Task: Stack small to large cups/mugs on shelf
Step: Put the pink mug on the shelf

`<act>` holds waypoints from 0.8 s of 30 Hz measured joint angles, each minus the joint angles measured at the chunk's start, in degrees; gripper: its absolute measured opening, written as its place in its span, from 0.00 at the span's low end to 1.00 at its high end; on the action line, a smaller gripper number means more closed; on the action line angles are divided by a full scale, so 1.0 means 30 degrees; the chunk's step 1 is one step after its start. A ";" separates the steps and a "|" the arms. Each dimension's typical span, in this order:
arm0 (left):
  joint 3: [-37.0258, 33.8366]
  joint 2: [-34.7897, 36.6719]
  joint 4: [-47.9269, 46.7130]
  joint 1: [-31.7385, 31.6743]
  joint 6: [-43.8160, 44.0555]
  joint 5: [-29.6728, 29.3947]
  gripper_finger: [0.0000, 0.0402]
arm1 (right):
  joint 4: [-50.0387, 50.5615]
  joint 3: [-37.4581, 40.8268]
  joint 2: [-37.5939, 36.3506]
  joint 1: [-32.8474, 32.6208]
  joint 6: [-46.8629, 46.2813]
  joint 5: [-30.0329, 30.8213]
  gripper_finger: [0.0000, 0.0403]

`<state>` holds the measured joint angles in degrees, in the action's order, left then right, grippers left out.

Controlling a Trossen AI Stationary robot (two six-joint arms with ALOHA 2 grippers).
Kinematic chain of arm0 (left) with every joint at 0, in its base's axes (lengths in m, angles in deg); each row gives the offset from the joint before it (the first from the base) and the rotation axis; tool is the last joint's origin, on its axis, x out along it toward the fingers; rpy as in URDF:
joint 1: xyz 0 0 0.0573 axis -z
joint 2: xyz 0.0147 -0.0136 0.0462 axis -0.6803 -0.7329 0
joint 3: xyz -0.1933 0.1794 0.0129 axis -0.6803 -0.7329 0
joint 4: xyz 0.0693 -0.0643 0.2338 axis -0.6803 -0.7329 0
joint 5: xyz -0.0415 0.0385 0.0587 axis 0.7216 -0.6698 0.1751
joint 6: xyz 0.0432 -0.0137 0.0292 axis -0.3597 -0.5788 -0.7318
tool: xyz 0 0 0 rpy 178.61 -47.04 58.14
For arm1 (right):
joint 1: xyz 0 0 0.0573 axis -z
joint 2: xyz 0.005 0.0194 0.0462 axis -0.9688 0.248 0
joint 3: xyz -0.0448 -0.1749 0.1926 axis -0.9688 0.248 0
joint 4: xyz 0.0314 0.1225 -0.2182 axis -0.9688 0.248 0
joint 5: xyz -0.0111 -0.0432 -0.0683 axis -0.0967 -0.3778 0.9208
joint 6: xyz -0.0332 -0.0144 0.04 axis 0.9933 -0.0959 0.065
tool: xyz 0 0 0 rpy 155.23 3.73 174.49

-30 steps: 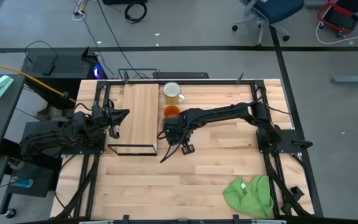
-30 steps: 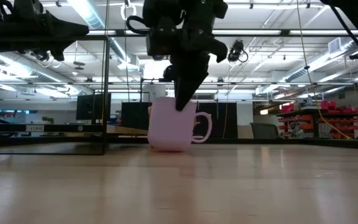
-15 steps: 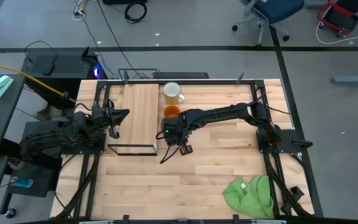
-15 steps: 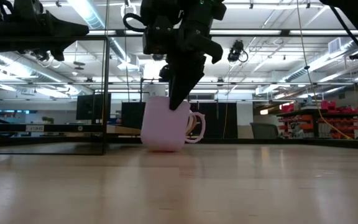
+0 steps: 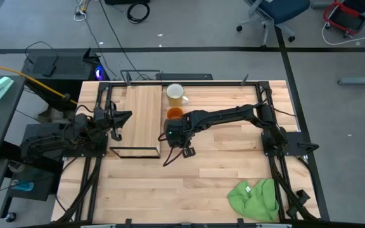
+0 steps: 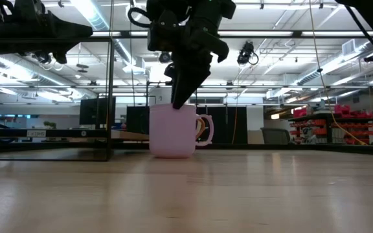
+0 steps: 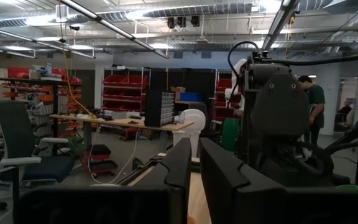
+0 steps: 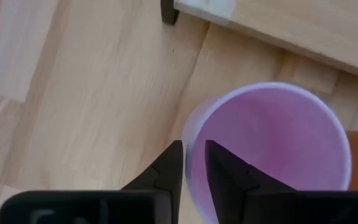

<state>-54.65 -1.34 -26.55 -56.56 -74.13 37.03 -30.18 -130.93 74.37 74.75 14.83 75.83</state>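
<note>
Purple mug (image 8: 272, 146), small and pale with a side handle, stands upright on the wooden tabletop (image 5: 189, 183) directly under my right gripper (image 8: 193, 160). Its dark fingers straddle the rim, one inside and one outside, with a narrow gap, and I cannot tell whether they pinch the wall. The long light-wood shelf plank (image 5: 143, 117) on its black wire frame lies just beside the mug, toward the waiting left gripper (image 5: 120, 118), whose fingers show only a slim gap.
</note>
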 joint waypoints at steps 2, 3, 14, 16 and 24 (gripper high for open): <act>0.0007 0.0006 0.0015 0.0000 0.0006 0.0000 0.11 | 0.0015 0.0011 -0.0240 -0.0005 -0.0104 0.0008 0.21; 0.0007 0.0007 0.0019 0.0000 0.0099 0.0000 0.11 | -0.0074 0.0011 -0.0467 -0.0005 -0.0149 0.0017 0.21; 0.0029 0.0007 0.1029 0.0000 0.1115 0.0945 0.11 | 0.0085 0.0004 -0.3961 0.0170 -0.1418 0.0028 0.22; 0.0029 0.0007 0.1064 0.0007 0.1144 0.1276 0.10 | 0.0592 0.0052 -0.4885 0.0300 -0.1799 0.0019 0.22; 0.0029 0.0007 0.1049 0.0007 0.1422 0.1377 0.11 | 0.0571 0.3217 -0.9990 0.0920 -0.4375 0.0837 0.22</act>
<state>-54.56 -1.32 -23.40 -56.54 -69.86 41.16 -28.47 -121.28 44.40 77.51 1.71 78.34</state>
